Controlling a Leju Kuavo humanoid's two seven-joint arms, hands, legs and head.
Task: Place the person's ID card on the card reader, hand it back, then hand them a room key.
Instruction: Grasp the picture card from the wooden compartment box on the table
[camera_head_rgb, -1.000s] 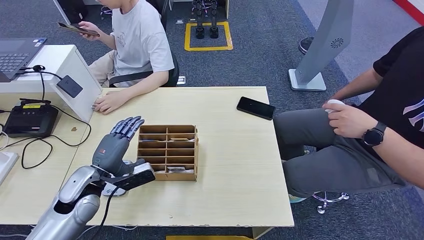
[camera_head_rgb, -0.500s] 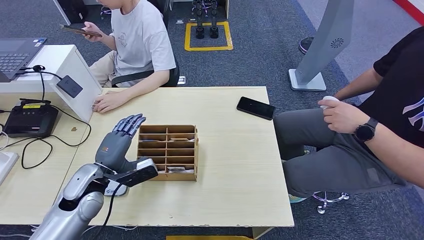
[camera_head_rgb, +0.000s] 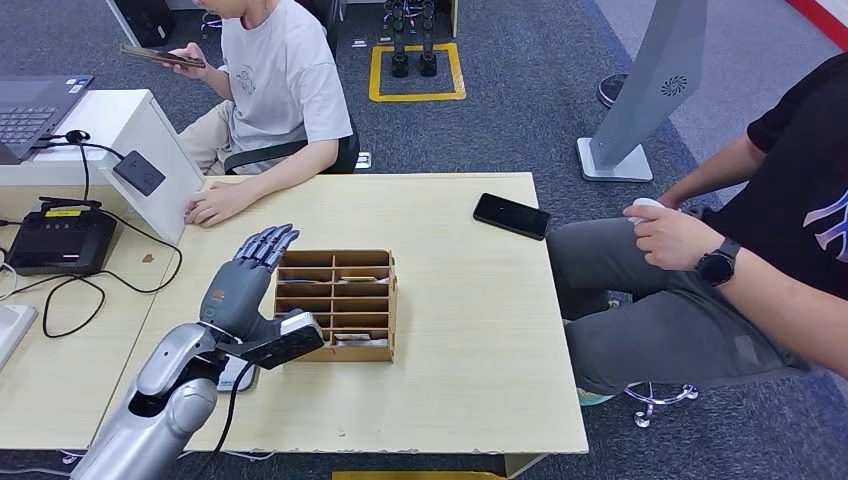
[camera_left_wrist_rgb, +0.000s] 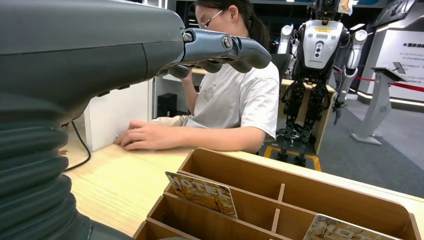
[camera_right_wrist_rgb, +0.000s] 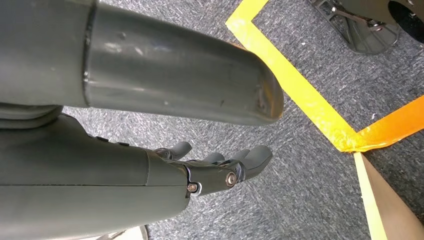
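Observation:
My left hand (camera_head_rgb: 243, 287) hovers flat over the table with its fingers (camera_left_wrist_rgb: 225, 49) stretched out and apart, holding nothing, just beside the left wall of a wooden slotted box (camera_head_rgb: 337, 303). A hotel key card (camera_left_wrist_rgb: 201, 192) stands in a near slot and another card (camera_left_wrist_rgb: 340, 229) stands further along. A person in a white shirt sits across the table, one hand (camera_head_rgb: 215, 205) resting on it, the other holding a phone (camera_head_rgb: 160, 57). A small black card reader (camera_head_rgb: 139, 172) sits on the slanted white stand. My right hand (camera_right_wrist_rgb: 220, 167) hangs over the carpet, holding nothing.
A black terminal (camera_head_rgb: 60, 238) with cables lies on the left desk, with a laptop (camera_head_rgb: 35, 105) behind it. A black phone (camera_head_rgb: 511, 216) lies at the table's far right. A second person (camera_head_rgb: 760, 250) in a black shirt sits close to the right edge.
My left hand has drifted slightly right and forward, closer to the box's left wall. The person on the right has moved their hand a little closer to the table.

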